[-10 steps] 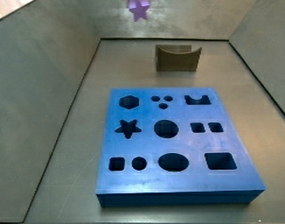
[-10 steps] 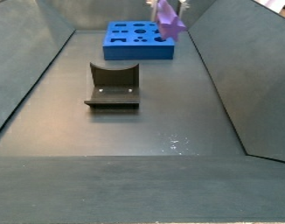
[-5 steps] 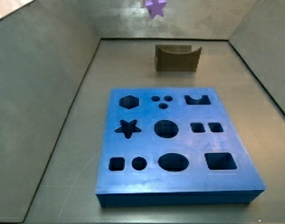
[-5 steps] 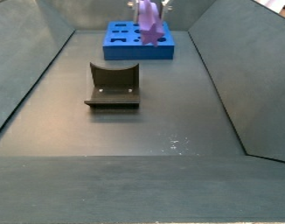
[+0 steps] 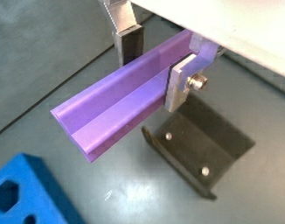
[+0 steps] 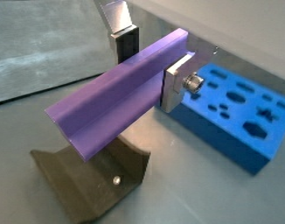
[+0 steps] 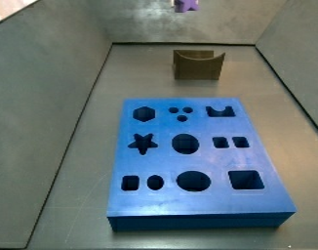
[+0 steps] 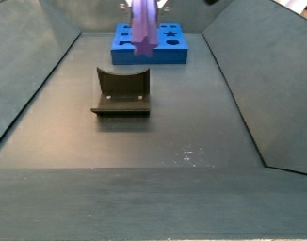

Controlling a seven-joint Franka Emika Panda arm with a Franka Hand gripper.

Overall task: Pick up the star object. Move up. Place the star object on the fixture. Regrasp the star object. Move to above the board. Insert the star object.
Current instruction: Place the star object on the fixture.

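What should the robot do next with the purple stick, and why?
Probably lower it toward the fixture. The gripper is shut on the star object, held in the air, and in both wrist views the fixture sits right beneath the bar, with the board off to the side.

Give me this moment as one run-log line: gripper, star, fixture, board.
gripper: shut on star object, above floor | star object: held, airborne | fixture: empty, below | board: holes unfilled | stage: carrying to fixture
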